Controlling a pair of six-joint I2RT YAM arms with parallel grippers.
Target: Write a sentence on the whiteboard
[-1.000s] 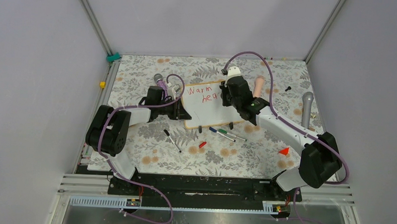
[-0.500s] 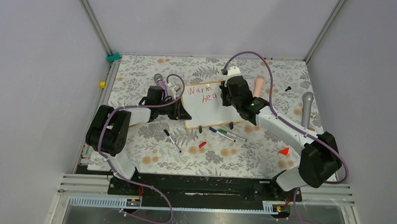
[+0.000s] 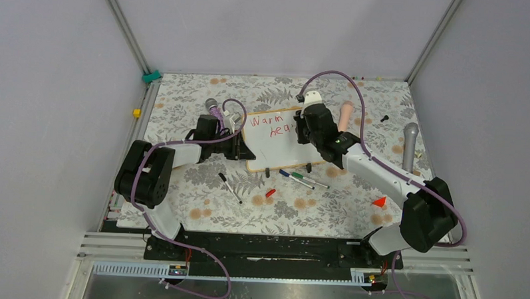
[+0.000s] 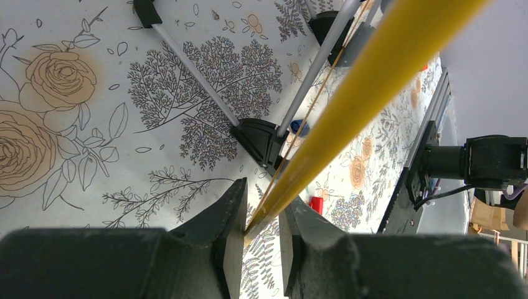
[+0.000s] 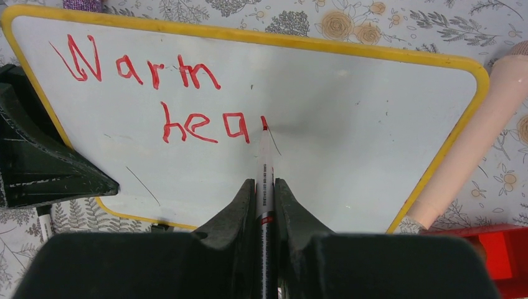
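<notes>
The whiteboard (image 3: pixel 283 152) is placed in the middle of the flowered table cover (image 3: pixel 200 210). On it the sentence (image 5: pixel 194 128) is written in red: "Warm" above and "hea" below. Just right of the "a", the board is touched by the tip of a red marker (image 5: pixel 265 149), which is grasped tightly by the right gripper (image 5: pixel 266 185). The yellow frame at the board's left edge is clenched by the left gripper (image 4: pixel 264 215). Loose pens (image 3: pixel 302 180) are seen just before the board.

Pens (image 3: pixel 303 181) nr whiteboard (image 3: pixel 275 152) front edge
</notes>
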